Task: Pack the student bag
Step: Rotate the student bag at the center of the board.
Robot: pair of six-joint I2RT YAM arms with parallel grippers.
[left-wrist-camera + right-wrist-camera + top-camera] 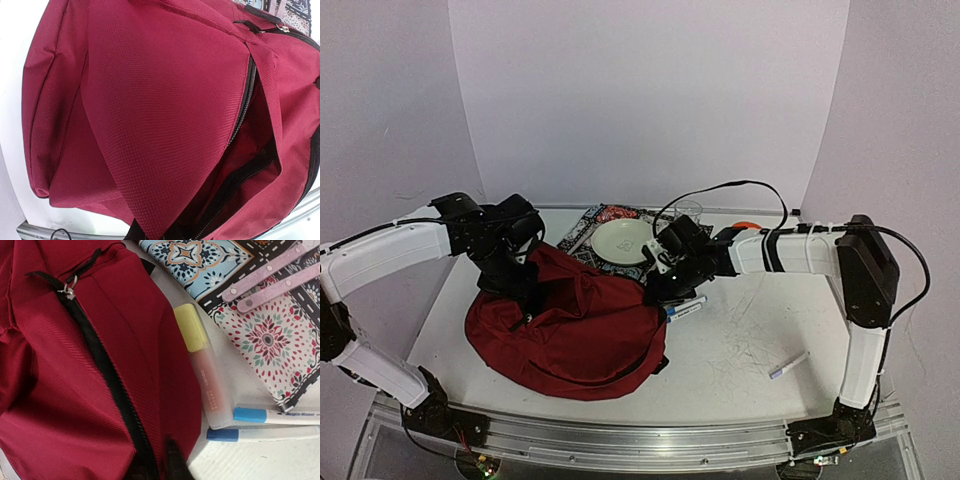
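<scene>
The student bag [570, 330] is slumped on the near-left part of the surface [740, 340]. A plate [623, 240] sits just beyond its far side, and a yellow-capped highlighter [200, 360] and two blue-capped pens [270, 415] lie right beside its right edge.

The left hand [527, 298] is down on the bag's far-left top with its jaws together. It looks clamped on a fold of red fabric, because the wrist view shows the cloth tenting up next to a part-open zipper [245, 110].

The right hand [653, 292] sits at the bag's right edge by another zipper run. Both dark fingertips show, but I honestly can't tell if it's apart or together.

My take is that the step here is getting the mouth open wide enough to load stuff:
- Lift the pinched fabric up and a bit left, slowly.
- The bag is floppy, so a fast pull probably just drags the whole thing.
- The right hand should grab the opposite lip or the zipper pull, not the pens.
- Watch the pens, since a sliding bag could roll them away.
</scene>
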